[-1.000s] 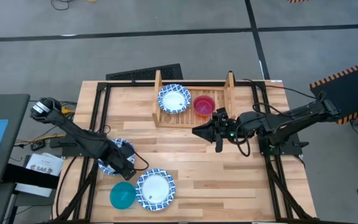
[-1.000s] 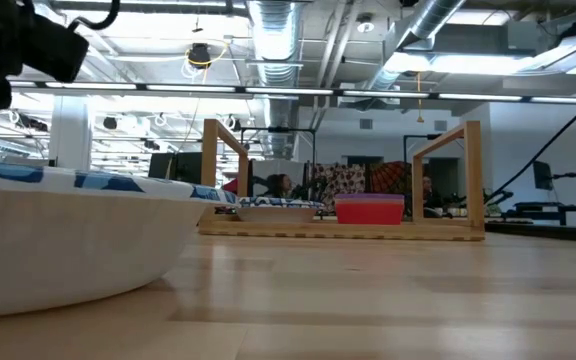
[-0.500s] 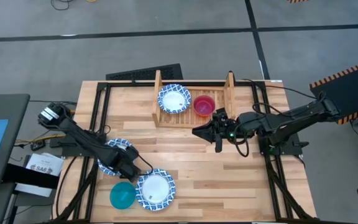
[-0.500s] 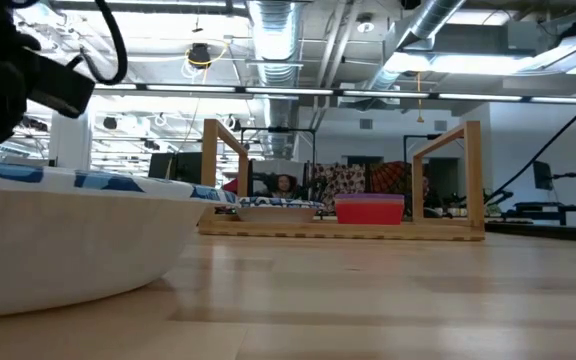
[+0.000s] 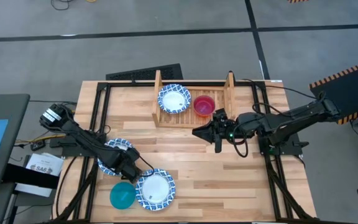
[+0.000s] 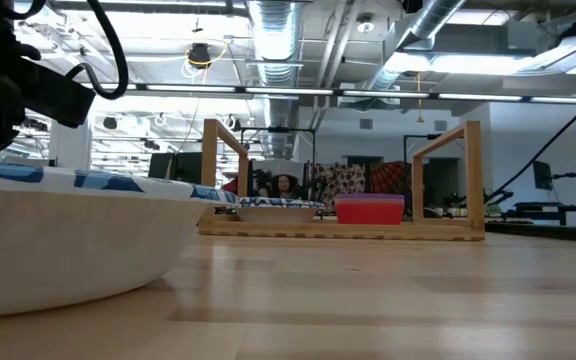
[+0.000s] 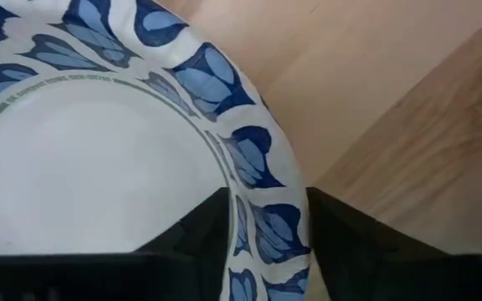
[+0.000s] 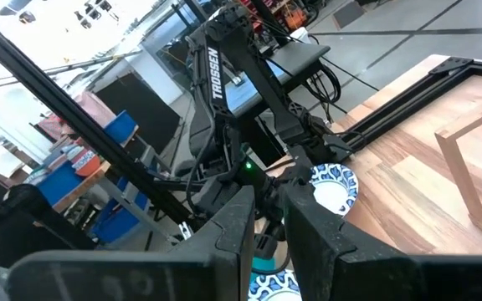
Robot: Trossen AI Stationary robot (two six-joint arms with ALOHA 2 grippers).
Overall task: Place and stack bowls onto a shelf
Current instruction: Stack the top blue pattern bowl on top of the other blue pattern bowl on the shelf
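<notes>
I am reaching my left gripper (image 5: 131,171) down at the lower left of the high view, over the rim of a blue-rimmed white bowl (image 5: 155,190) partly under my left arm; in the left wrist view my two dark fingers (image 7: 203,230) are straddling that patterned rim (image 7: 258,167), one inside and one outside, and I cannot tell whether they are pressing on it; a second patterned bowl (image 5: 110,157) is lying at the table's lower edge, and the teal bowl (image 5: 122,195) is sitting just beside the second one, at its left; my right gripper (image 5: 202,132) is hovering mid-table, below the wooden shelf (image 5: 229,93) in the frame, its fingers (image 8: 237,221) standing almost together and holding nothing; the shelf is sitting at the top centre of the table (image 5: 191,162), carrying a third patterned bowl (image 5: 174,99) and a reddish bowl (image 5: 204,104) side by side between its two side boards; in the low view the near bowl (image 6: 68,235) is filling the lower left, with the shelf (image 6: 343,228) across the middle.
</notes>
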